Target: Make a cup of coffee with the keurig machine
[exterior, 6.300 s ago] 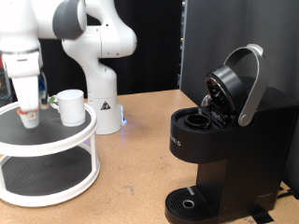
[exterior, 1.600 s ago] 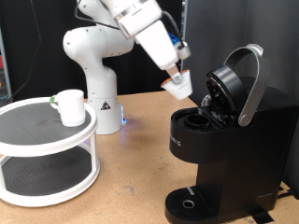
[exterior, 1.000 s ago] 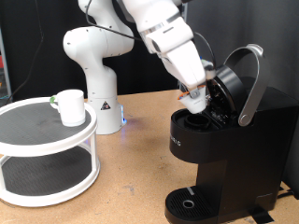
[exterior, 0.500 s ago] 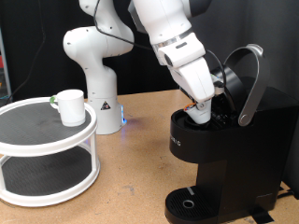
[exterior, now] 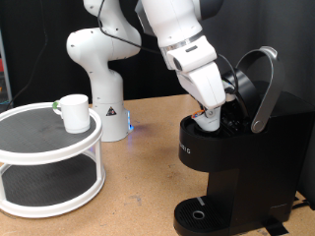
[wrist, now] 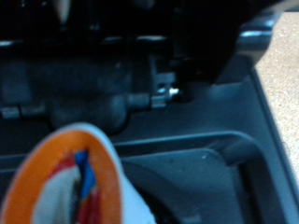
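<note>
In the exterior view, the gripper (exterior: 211,110) reaches down into the open top of the coffee machine (exterior: 241,157), whose grey handle (exterior: 264,87) is raised, and it pinches a small white pod (exterior: 209,120) over the brewing chamber. The white cup (exterior: 73,112) stands well apart on a round two-tier stand (exterior: 51,162) at the exterior view's left.

In the wrist view, the pod's orange lid (wrist: 77,182) fills the foreground, close above the machine's dark chamber (wrist: 187,159).

A brown wooden tabletop (exterior: 138,187) fills the lower frame. Behind it hangs what looks like dark curtain (exterior: 30,59), with a pale wall strip (exterior: 300,49) at the left edge.
</note>
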### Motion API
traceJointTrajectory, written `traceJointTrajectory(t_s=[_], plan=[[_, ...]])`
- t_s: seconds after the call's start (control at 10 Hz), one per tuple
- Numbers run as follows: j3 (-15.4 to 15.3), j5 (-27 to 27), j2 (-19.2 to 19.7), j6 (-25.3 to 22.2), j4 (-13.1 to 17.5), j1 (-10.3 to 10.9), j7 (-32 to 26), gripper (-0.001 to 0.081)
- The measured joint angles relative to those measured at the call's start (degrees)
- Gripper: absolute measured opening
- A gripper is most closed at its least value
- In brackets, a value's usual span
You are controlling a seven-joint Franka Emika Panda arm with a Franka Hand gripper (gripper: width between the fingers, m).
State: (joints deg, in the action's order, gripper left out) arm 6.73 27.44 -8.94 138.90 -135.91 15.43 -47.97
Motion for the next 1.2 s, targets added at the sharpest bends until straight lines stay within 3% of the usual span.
traceJointTrajectory(t_s=[0.7,0.8,0.9,1.1,1.2], plan=[[-0.14,-1.56,0.26,0.00,-0.28,0.02,0.79,0.0113],[-0.08,-1.59,0.36,-0.01,-0.39,0.01,0.79,0.0288],[-0.03,-1.59,0.48,-0.01,-0.55,0.00,0.79,0.0288],[0.08,-1.59,1.04,-0.01,-0.60,0.00,0.79,0.0607],[0.16,-1.59,1.30,-0.01,-0.59,0.00,0.79,0.0607]])
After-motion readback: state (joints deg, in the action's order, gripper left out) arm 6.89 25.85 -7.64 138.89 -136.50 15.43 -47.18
